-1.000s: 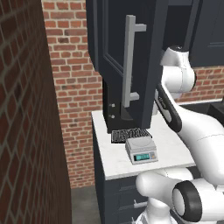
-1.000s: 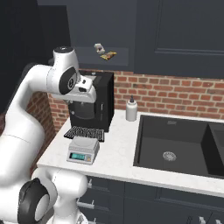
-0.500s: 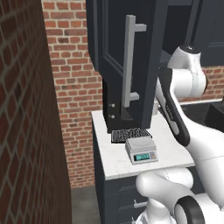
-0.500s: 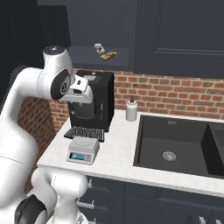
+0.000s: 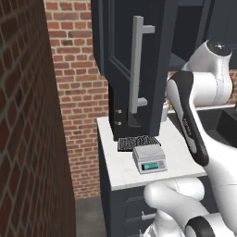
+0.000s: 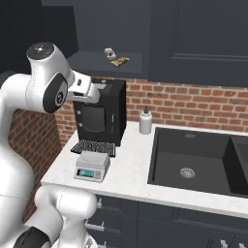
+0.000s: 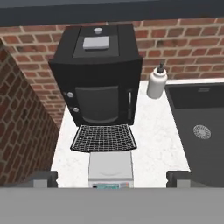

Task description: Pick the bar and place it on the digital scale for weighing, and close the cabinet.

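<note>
Reddish-brown oblong bar with yellowish marks (image 6: 119, 61) lies on the open shelf of the tall dark navy-grey wall cabinet (image 6: 104, 63), just beside a smaller pale packet (image 6: 110, 52). Cabinet door (image 5: 132, 65) stands swung out, its long vertical grey bar handle (image 5: 137, 65) facing the left base camera.

White marble countertop (image 6: 128, 167) carries a black boxy appliance with a glass front (image 7: 97, 74); a dark ribbed tray (image 7: 103, 138) sits at its foot. Small light-grey square digital scale (image 7: 110, 169) rests just in front of the tray, platform bare, teal display lit. White soap bottle (image 7: 157, 82) stands between the appliance and the black sink (image 6: 201, 161).

End effector (image 7: 113, 178) hangs above the scale, fingertips (image 7: 43, 179) spread wide, released, gripping nothing.
</note>
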You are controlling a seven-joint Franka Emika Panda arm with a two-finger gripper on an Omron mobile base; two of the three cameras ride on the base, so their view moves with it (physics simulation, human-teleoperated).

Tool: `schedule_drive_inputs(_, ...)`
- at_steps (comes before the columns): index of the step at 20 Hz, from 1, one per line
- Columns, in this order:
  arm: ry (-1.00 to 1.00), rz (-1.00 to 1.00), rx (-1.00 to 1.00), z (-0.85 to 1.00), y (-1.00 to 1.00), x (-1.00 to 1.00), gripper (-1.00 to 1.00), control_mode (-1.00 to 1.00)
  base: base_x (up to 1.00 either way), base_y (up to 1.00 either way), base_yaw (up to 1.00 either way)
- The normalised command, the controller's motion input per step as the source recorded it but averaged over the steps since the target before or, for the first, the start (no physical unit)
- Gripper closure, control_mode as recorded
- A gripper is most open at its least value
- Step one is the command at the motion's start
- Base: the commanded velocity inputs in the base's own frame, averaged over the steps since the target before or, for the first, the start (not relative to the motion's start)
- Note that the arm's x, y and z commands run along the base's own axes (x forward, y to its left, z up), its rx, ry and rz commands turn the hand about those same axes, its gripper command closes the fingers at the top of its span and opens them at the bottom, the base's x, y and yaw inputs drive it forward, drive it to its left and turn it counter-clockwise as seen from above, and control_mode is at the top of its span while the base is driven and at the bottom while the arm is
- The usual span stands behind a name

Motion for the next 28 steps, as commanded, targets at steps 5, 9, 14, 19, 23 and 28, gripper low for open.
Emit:
schedule_drive_inputs(5, -0.15, -0.07, 0.00, 0.50, -0.04, 0.00, -1.00, -1.00, 0.00, 0.00, 0.00)
schedule_drive_inputs(9, -0.10, -0.07, 0.00, 0.44, -0.08, 0.00, -1.00, -1.00, 0.00, 0.00, 0.00)
schedule_drive_inputs(14, -0.09, -0.01, 0.00, 0.45, -0.16, 0.00, -1.00, -1.00, 0.00, 0.00, 0.00)
schedule_drive_inputs(19, -0.07, 0.00, 0.00, 0.30, -0.05, 0.00, -1.00, -1.00, 0.00, 0.00, 0.00)
schedule_drive_inputs(23, -0.06, 0.00, 0.00, 0.19, 0.00, 0.00, -1.00, -1.00, 0.00, 0.00, 0.00)
schedule_drive_inputs(28, -0.01, 0.00, 0.00, 0.06, 0.00, 0.04, -1.00, -1.00, 0.00, 0.00, 0.00)
